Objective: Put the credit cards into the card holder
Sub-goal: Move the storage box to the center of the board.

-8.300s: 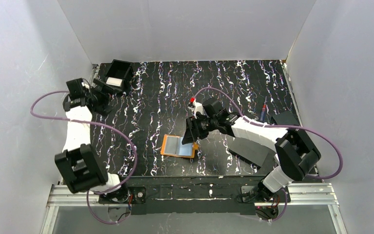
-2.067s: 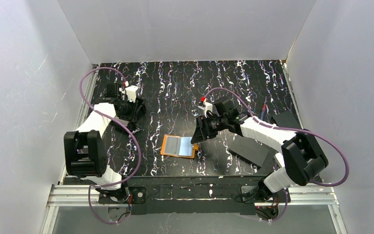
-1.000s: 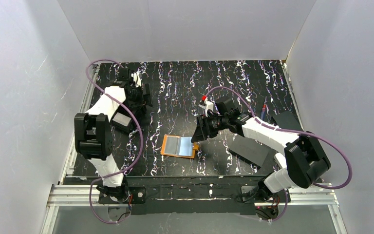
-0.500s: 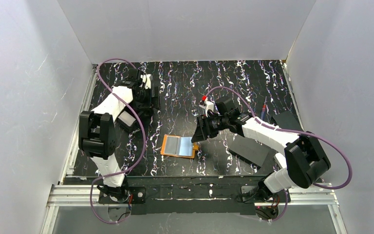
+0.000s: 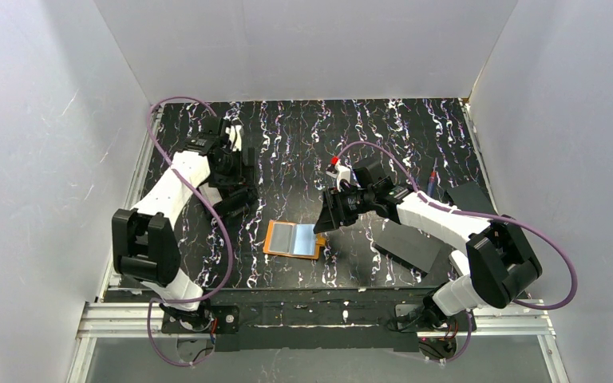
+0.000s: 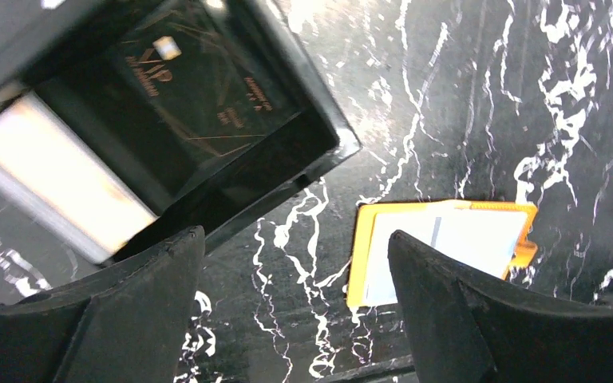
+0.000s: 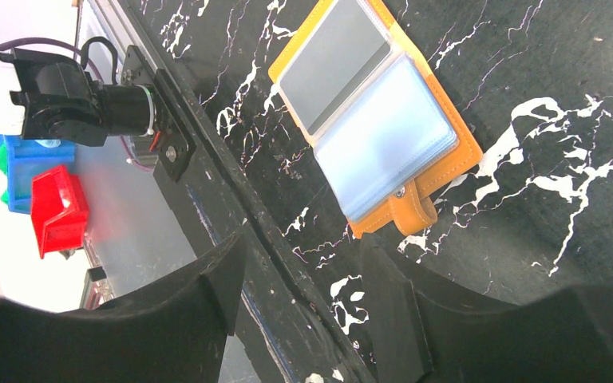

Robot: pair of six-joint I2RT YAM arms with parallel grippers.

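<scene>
The orange card holder (image 5: 294, 238) lies open on the marbled table, its pale clear sleeves (image 7: 383, 136) facing up and its snap tab (image 7: 412, 212) toward the right arm. A dark credit card (image 6: 195, 92) lies inside a black box (image 6: 307, 152), beside a white block (image 6: 56, 179). My left gripper (image 5: 231, 179) hangs open above the table between the box and the card holder (image 6: 447, 247), with only bare table between its fingertips (image 6: 187, 243). My right gripper (image 5: 324, 220) stands open just beyond the holder's tab side, holding nothing.
Two flat black rectangles (image 5: 409, 244) (image 5: 468, 195) lie under and behind the right arm. A small red-tipped item (image 5: 432, 183) sits near the right wall. The table's front rail (image 7: 207, 159) runs close to the card holder. White walls enclose three sides.
My left arm has swung from the back left toward the middle, so its gripper now hangs nearer the card holder. The right arm has shifted a little to the right, and the card holder has not moved.
</scene>
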